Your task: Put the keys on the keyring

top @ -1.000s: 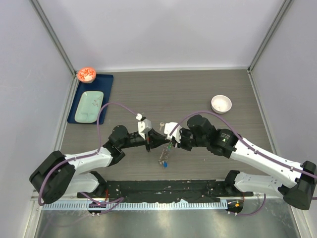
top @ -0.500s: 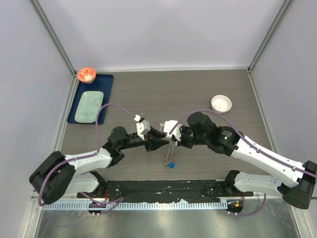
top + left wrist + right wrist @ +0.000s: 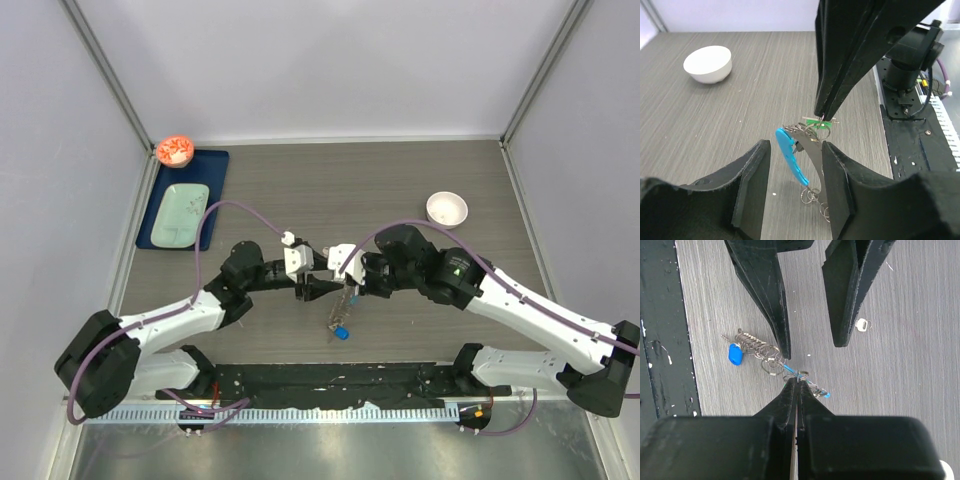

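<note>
Both arms meet well above the middle of the grey wood-grain worktop (image 3: 400, 180), tips facing each other. Right jaws shut tight: the black fingers (image 3: 788, 399) come to a single point and pinch a small wire ring at the upper end of the keyring (image 3: 791, 156), a loop of silvery metal chain with a curved light-blue strap and a small dark-blue tag. The keyring hangs from that pinch near the front-centre of the worktop. The strap curves down below the ring, and the coiled chain (image 3: 754, 346) and the tag (image 3: 735, 354) trail off toward the near edge. Cannot tell whether the low end touches the surface. The tiny green-headed key (image 3: 813, 121) sits right under the right fingertips, against the pinched ring; too small to tell whether it is threaded on. Left jaws stand wide apart, holding nothing. In the left wrist view the two black fingers (image 3: 752, 186) flank the blue strap, which shows in the gap between them. One left fingertip comes close to the chain rings in the right wrist view; contact unclear. The tiny plain silver key (image 3: 863, 325) lies flat on the worktop by itself, seen just beside the other left fingertip in the right wrist view and apart from the keyring. A small round white bowl (image 3: 447, 209) sits well off toward the far right. At far left is a dark blue rectangular tray (image 3: 215, 165) carrying a pale green rectangular plate (image 3: 181, 213), with a small bowl of orange-red bits (image 3: 175, 150) at the tray's far corner.
</note>
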